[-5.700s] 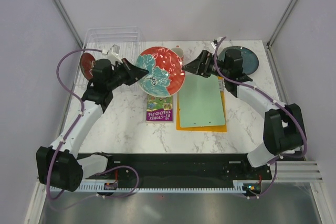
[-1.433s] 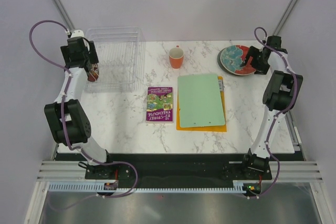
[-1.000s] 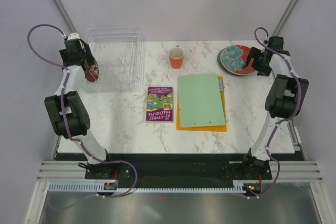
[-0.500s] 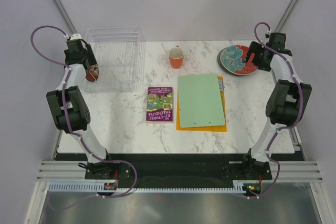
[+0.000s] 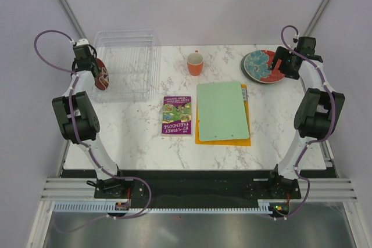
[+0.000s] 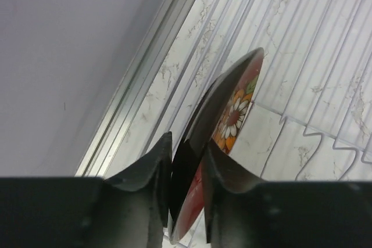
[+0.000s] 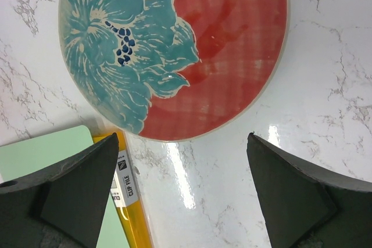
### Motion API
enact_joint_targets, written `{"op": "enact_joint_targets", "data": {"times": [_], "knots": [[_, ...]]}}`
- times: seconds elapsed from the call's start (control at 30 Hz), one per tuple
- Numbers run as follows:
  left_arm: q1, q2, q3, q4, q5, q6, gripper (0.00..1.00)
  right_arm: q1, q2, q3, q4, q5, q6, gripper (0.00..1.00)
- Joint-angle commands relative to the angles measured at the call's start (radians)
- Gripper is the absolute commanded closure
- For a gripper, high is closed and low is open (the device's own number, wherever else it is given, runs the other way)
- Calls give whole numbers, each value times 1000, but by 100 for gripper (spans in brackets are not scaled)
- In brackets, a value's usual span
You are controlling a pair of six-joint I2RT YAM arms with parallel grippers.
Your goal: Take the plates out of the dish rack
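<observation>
Top camera is looking down from high behind the near edge, taking in the whole table (image 5: 133,143). Left wrist camera is peering close along its fingers (image 6: 145,196) at the red plate (image 6: 235,108), upper left in the overhead. Right wrist camera is staring down on the teal plate (image 7: 174,50), upper right there.
</observation>
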Motion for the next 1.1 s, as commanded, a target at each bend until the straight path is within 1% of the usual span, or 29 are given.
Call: {"op": "enact_joint_targets", "data": {"times": [0.0,0.03,0.2,0.3,0.37,0.53,0.7,0.83,0.9,0.97,1.0,1.03,1.07], "knots": [[-8,-26,0,88,15,-12,88,11,-52,-5,22,-2,-17,2],[-8,-27,1,88,14,-10,98,11,-52,-5,22,-3,-17,2],[-16,-70,-16,91,-11,20,98,17,-59,-13,20,10,-17,2],[-37,-102,-23,102,-63,48,98,19,-79,-20,20,29,-13,2],[-48,-119,-28,108,-109,94,98,22,-93,-27,20,41,-13,2],[-86,-191,-26,155,-152,141,98,22,-141,-42,19,55,-13,2],[-109,-242,-11,168,-187,189,98,22,-179,-50,14,55,-11,2],[-121,-295,-19,177,-250,218,98,22,-208,-60,3,49,-8,2],[-126,-341,-28,174,-250,218,98,22,-236,-62,-1,44,-8,2],[-128,-380,-28,143,-217,185,98,22,-262,-65,-4,15,-10,2],[-128,-418,-22,76,-195,163,98,25,-291,-70,-4,-2,-8,2],[-128,-437,-13,31,-113,130,98,27,-306,-73,-4,-46,-2,2],[-128,-452,-2,-16,-48,65,98,37,-323,-77,0,-65,-1,2]]}}
